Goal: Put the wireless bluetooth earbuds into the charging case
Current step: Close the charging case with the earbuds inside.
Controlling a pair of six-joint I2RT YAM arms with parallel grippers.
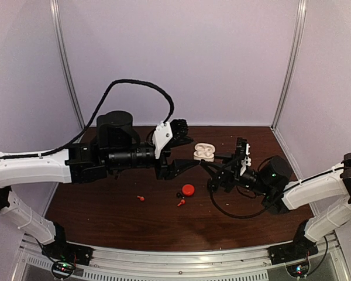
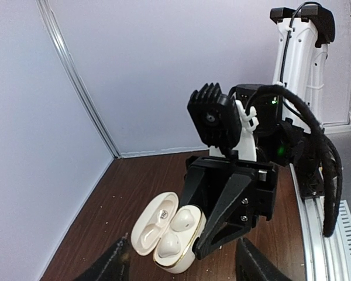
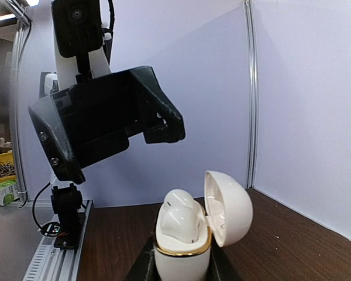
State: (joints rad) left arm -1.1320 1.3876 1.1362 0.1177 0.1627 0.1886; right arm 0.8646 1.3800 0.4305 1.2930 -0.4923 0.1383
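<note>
Only overhead shows red objects (image 1: pixel 141 198) near-left of the open case (image 1: pixel 203 152); wrist views show right gripper (image 3: pixel 184 266) clamping it, left gripper (image 2: pixel 182 262) spread.

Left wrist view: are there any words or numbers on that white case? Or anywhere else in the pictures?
No text can be read in any view.
Inside the case lid: a small dark mark, too blurred to read.
On the green box at the left edge of the right wrist view: print too small to read.
</note>
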